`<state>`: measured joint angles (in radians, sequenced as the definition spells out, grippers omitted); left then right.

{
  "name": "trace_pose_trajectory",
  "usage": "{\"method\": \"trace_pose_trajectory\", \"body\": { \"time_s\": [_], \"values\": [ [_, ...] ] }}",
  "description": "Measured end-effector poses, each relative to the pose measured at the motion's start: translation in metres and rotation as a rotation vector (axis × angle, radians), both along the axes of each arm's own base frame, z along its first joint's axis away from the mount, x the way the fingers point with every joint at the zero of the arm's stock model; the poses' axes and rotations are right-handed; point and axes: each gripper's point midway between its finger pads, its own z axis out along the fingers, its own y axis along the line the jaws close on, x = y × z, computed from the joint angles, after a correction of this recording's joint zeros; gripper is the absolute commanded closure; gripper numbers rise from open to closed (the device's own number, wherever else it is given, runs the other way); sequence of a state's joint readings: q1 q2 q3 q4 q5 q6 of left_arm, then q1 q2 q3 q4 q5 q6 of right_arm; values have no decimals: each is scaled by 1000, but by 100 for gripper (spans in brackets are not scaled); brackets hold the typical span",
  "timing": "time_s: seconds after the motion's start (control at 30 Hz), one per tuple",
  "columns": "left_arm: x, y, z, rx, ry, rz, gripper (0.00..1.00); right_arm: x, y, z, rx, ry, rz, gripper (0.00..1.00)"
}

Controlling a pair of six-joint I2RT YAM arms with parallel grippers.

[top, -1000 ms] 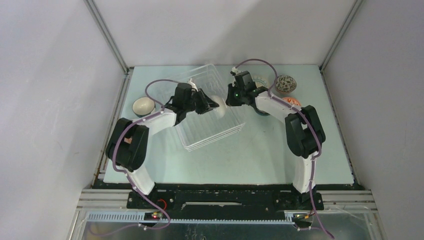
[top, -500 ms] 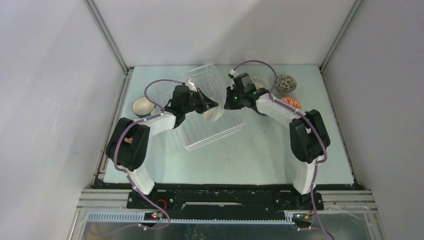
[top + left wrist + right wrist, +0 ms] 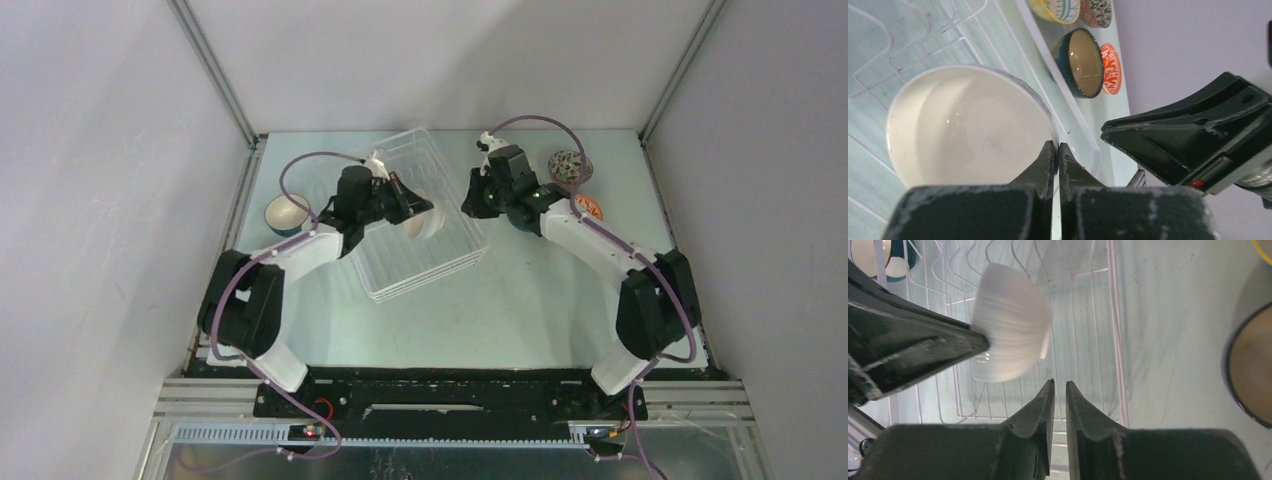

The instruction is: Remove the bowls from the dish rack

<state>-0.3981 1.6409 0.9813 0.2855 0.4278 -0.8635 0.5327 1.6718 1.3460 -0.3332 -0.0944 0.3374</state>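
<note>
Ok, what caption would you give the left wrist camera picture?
Left gripper pinching the rim of the white bowl at the dish rack, teal bowl beyond.

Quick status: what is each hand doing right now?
Left hand: closed, pinching the rim of the plain white round ceramic bowl.
Right hand: open only a narrow gap, holding nothing.

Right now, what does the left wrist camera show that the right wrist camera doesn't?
Only the left wrist view: the white bowl's creamy inside, plus a red-patterned bowl beyond the dish rack. Only the right wrist view: that bowl's ribbed outside and the right gripper's empty fingertips. Both: the white bowl, the left gripper holding it, the rack's wires.
</note>
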Motion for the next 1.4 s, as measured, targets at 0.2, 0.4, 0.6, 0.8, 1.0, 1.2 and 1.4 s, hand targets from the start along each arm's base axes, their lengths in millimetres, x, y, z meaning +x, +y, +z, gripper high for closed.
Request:
{"method": "trace_pose_trajectory", "body": {
  "time_s": [0.2, 0.4, 0.6, 0.8, 1.0, 1.2, 1.4],
  "values": [
    [-19, 9, 30, 60, -69, -6, 100, -17, -20, 23, 8, -73, -40, 77],
    [-49, 11, 48, 172, -104, -16, 100, -36, -47, 59, 29, -187, -105, 75],
    [-85, -17, 80, 300, -200, -79, 100, -60, -83, 86, 37, -293, -204, 74],
    [-117, -49, 107, 399, -311, -148, 100, -83, -125, 97, 38, -371, -347, 73],
    [-137, -87, 114, 495, -389, -213, 100, -112, -168, 107, 86, -450, -508, 32],
    [-164, -133, 85, 579, -413, -353, 100, -141, -196, 126, 153, -535, -579, 0],
    [-182, -176, 56, 677, -456, -491, 100, -162, -221, 140, 184, -592, -649, 1]
  ]
}}
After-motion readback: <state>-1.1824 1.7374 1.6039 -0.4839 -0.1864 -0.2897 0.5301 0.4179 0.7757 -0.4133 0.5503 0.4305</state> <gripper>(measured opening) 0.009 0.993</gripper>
